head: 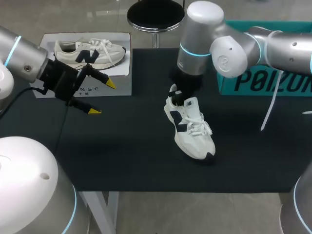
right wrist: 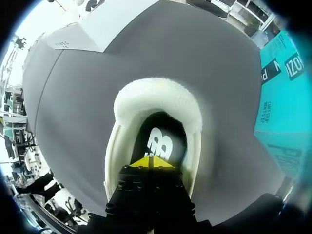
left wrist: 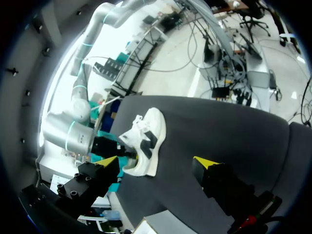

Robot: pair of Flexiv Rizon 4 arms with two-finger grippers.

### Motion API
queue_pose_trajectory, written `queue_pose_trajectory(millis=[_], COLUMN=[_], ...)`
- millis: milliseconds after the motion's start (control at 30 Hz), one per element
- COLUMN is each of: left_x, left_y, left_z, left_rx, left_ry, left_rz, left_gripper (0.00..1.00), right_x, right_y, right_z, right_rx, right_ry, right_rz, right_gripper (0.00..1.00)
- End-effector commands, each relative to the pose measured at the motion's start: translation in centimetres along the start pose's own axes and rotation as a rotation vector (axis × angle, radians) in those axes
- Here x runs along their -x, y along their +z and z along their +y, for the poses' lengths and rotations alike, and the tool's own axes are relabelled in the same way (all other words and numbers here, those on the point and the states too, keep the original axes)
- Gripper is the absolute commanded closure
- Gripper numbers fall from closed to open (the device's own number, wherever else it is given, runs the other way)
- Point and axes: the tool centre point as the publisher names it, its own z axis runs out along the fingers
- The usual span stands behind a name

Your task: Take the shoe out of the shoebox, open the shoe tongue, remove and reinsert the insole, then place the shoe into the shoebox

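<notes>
A white sneaker (head: 192, 131) with dark side marks lies on the black mat (head: 122, 151), toe toward the table's front. My right gripper (head: 178, 95) points down into its heel opening. In the right wrist view the gripper (right wrist: 151, 162) is shut, its yellow tips together just over the black insole (right wrist: 163, 141) inside the padded collar (right wrist: 156, 97); whether they pinch the insole is hidden. My left gripper (head: 103, 97) hangs open at the mat's left, empty. From the left wrist view the sneaker (left wrist: 146, 139) lies ahead of that gripper (left wrist: 155, 161).
A white shoebox (head: 114, 90) at the back left holds a second sneaker (head: 90, 52), just behind the left gripper. A teal box (head: 265, 83) stands at the back right under my right arm. A white strip (head: 269, 109) hangs beside it.
</notes>
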Motion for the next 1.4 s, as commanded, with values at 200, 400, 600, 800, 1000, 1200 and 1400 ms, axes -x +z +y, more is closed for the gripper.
queue_pose_trajectory(millis=[200, 400, 600, 800, 1000, 1200, 1400], left_x=[0.0, 0.0, 0.0, 0.0, 0.0, 0.0, 0.0], left_y=[0.0, 0.0, 0.0, 0.0, 0.0, 0.0, 0.0], left_z=[0.0, 0.0, 0.0, 0.0, 0.0, 0.0, 0.0], left_rx=[0.002, 0.002, 0.002, 0.002, 0.002, 0.002, 0.002], left_ry=[0.000, 0.000, 0.000, 0.000, 0.000, 0.000, 0.000], left_rz=[0.004, 0.004, 0.004, 0.004, 0.004, 0.004, 0.004], left_gripper=[0.00, 0.00, 0.00, 0.00, 0.00, 0.00, 0.00], right_x=[0.4, 0.4, -0.1, -0.3, -0.5, -0.4, -0.4], right_y=[-3.1, -2.8, -2.7, -2.3, -2.2, -2.2, -2.4], right_z=[-2.0, -3.3, -3.6, -3.6, -3.7, -3.9, -3.7], right_rx=[-0.005, -0.030, -0.048, -0.051, -0.055, -0.059, -0.052], right_ry=[-0.006, -0.005, -0.007, -0.014, -0.020, -0.022, -0.029], right_rz=[-0.038, -0.036, -0.025, -0.018, -0.017, -0.019, -0.027], right_gripper=[1.00, 1.00, 0.11, 0.00, 0.00, 0.00, 0.00])
